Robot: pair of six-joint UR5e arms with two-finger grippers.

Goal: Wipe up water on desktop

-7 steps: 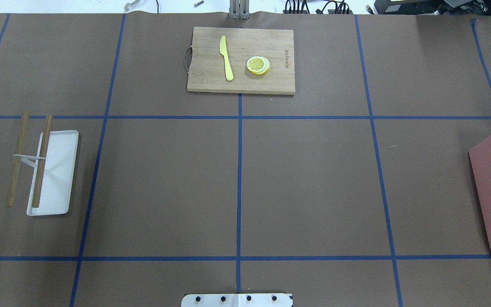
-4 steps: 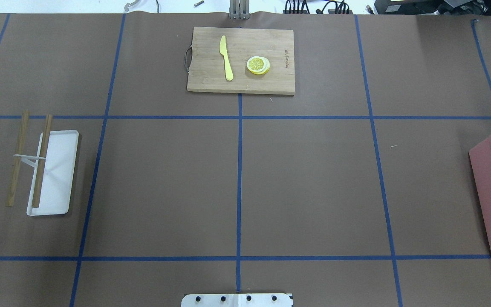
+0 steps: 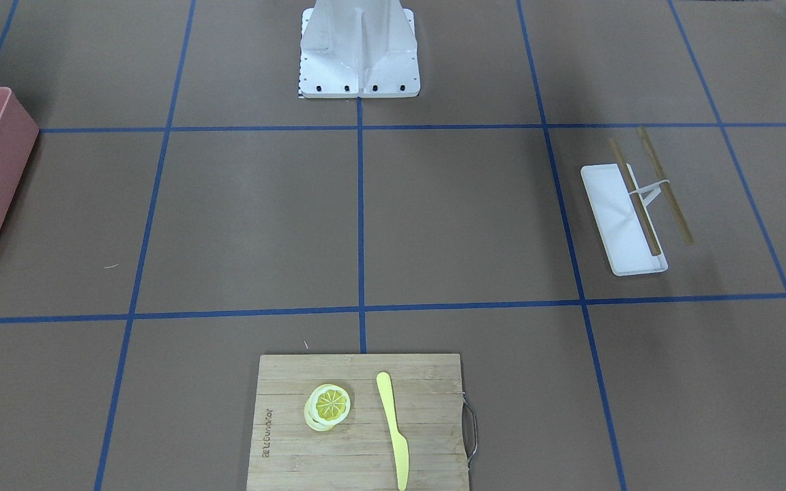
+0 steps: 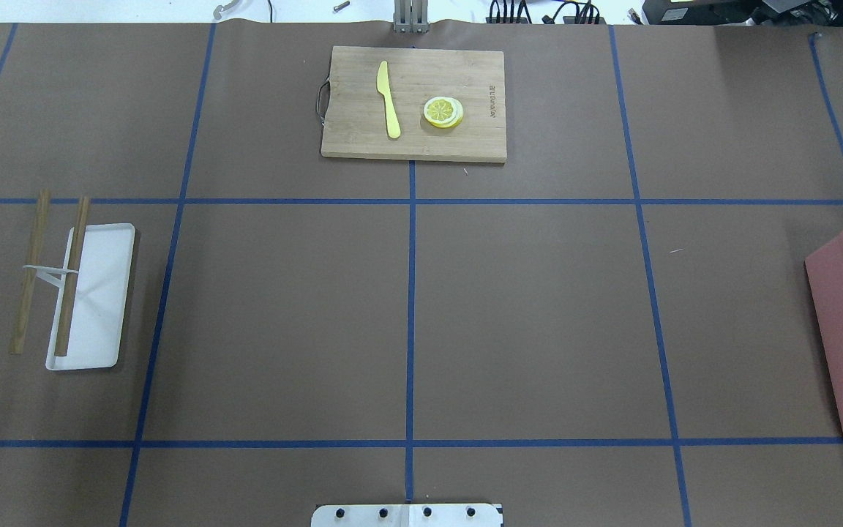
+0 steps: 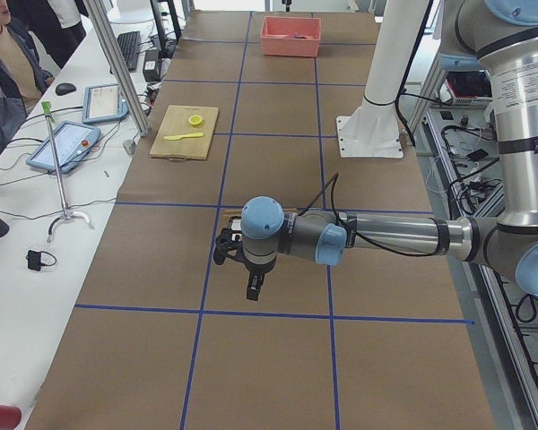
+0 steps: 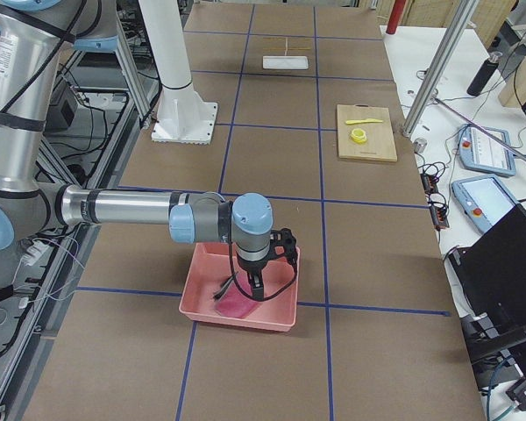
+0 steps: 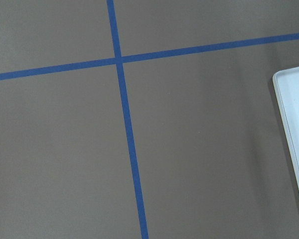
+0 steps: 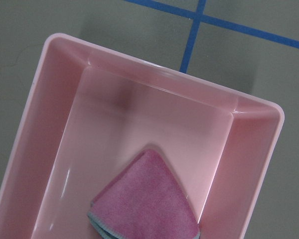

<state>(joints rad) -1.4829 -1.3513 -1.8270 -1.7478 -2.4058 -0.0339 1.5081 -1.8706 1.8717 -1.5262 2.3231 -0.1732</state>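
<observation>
pink cloth [image 8: 144, 199]: folded, with no marked long axis, lay in the pink bin [image 8: 37, 164] straight below the right gripper [image 6: 256, 289], which hung over the bin's open top and was by far the nearer arm; whether its jaws stood apart or together could not be told. left gripper [image 5: 252, 288]: well apart from the cloth, above the desktop [image 4: 538, 329] and near a white tray [image 4: 103, 307], jaw state likewise not to be told. the bin held the cloth, the tray bore two wooden sticks [image 4: 72, 293], and no water could be made out on the desktop.
</observation>
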